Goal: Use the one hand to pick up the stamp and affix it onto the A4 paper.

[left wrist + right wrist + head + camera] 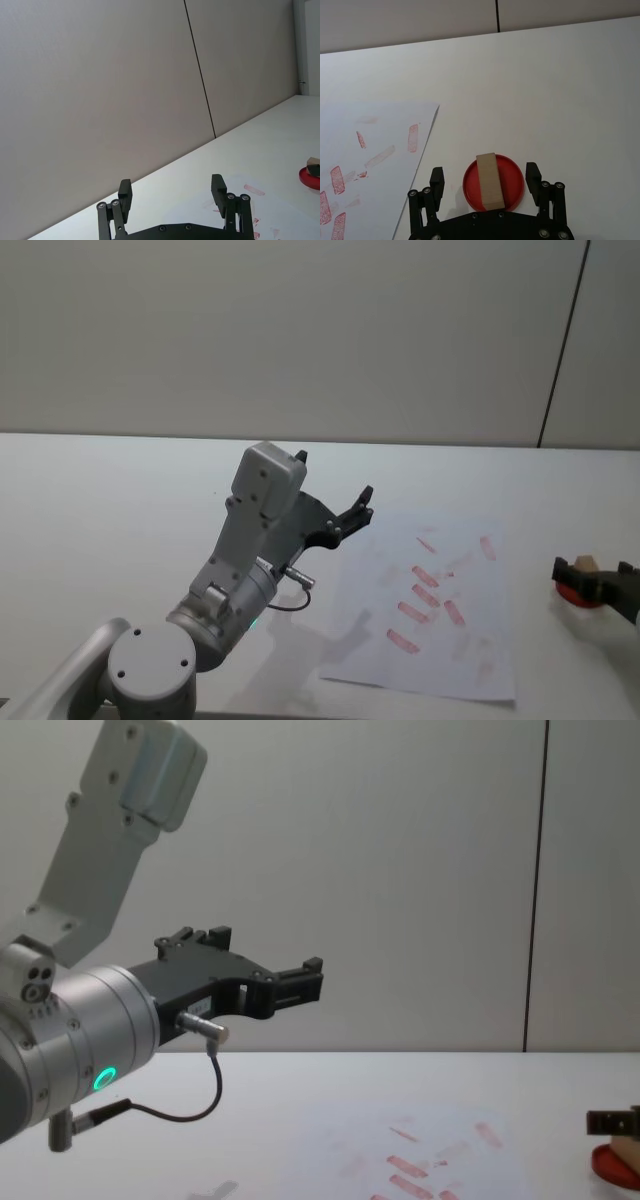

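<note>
Head view: the right gripper (596, 578) sits low at the far-right edge of the white table (100, 500). Its jaws are spread to either side of the stamp (585, 562), a small pale tan wooden block lying on the red ink pad (572, 594). The A4 paper (440, 640) lies just left of the pad, marked with red-pink rectangular prints. The left gripper (352, 512) is raised over the paper's left edge, jaws apart and holding nothing.

Left wrist view: the left gripper (171, 191) is wide open and empty. The stamp (314, 165) on the ink pad (311, 179) is well off to the right, beyond the paper (250, 192).

Right wrist view: the right gripper (485, 176) is wide open, and its fingers (436, 178) flank the ink pad (512, 181) without touching. The stamp (489, 181) lies flat across the pad's middle, plain rectangular wood. The paper (375, 130) is beside the pad.

Chest view: the left gripper (300, 984) hangs high above the table. The right gripper (612, 1122) is at the right edge by the stamp (629, 1150) and the ink pad (610, 1167). The paper (420, 1145) is in the middle.
</note>
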You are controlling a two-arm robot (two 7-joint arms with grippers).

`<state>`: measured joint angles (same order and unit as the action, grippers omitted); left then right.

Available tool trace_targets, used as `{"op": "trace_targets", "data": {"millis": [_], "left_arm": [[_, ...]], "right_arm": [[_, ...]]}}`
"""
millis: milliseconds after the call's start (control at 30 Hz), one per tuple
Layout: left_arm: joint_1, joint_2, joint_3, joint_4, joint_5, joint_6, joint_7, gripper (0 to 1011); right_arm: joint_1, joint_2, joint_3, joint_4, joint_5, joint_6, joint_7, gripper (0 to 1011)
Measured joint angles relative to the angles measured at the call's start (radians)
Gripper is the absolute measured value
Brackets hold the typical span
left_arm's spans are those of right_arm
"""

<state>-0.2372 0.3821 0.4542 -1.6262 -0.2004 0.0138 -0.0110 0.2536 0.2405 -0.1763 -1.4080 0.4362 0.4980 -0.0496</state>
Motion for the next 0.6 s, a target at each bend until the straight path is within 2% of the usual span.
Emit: {"op": "trace_targets", "data": {"millis": [600], "left_arm": [[0.000, 0.000, 0.000, 0.000, 0.000, 0.000, 0.000, 1002]], "right_arm": [[0.009, -0.018, -0.004, 0.033, 0.008, 0.002, -0.021, 1001]]}}
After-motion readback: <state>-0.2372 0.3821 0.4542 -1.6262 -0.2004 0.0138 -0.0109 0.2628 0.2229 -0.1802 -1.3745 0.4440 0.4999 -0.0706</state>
